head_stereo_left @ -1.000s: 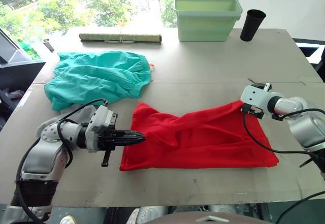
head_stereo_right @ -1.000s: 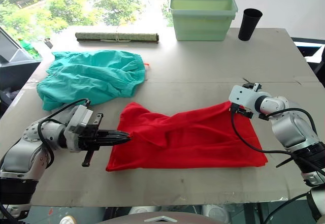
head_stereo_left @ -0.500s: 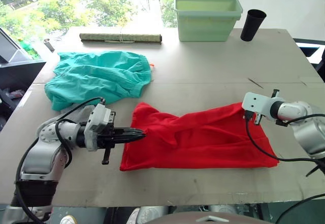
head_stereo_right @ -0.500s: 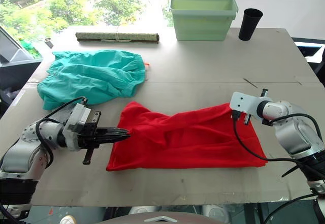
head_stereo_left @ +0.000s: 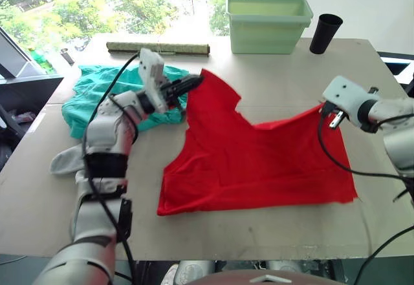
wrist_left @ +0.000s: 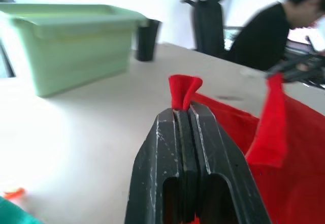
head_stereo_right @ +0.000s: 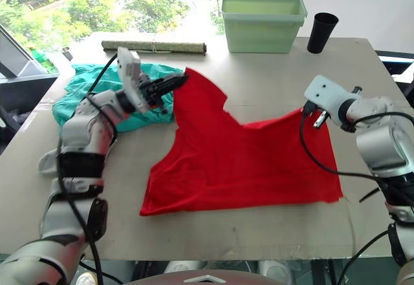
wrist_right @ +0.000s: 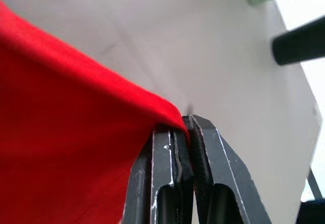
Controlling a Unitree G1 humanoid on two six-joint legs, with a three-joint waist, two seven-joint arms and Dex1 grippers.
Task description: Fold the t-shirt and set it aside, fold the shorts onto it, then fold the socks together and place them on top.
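Here the left gripper (wrist_left: pixel 184 113) has its jaws pressed together on a small pinch of the t-shirt (head_stereo_left: pixel 259 162), a red fold sticking up just past the tips. The right gripper (wrist_right: pixel 186 125) has its jaws clamped likewise on another edge of the red cloth, which drapes away from them to one side. Between the two grips the upper edge of the t-shirt hangs raised and sagging, while its lower part lies spread on the table (head_stereo_left: pixel 259 233), the hem at the right end.

Just behind and beneath the left jaws lie the shorts (head_stereo_left: pixel 97 94), teal and rumpled, touching or nearly touching the raised red corner. Below that arm, near the table's edge, rest the socks (head_stereo_left: pixel 68 159), light grey.

Farther beyond both jaws stand a pale green bin (head_stereo_left: pixel 270 23) and a black cup (head_stereo_left: pixel 324 33) beside it, with a long rolled mat (head_stereo_left: pixel 158 48) well to the left of the bin. A person in dark clothing (wrist_left: pixel 264 36) sits beyond the table.
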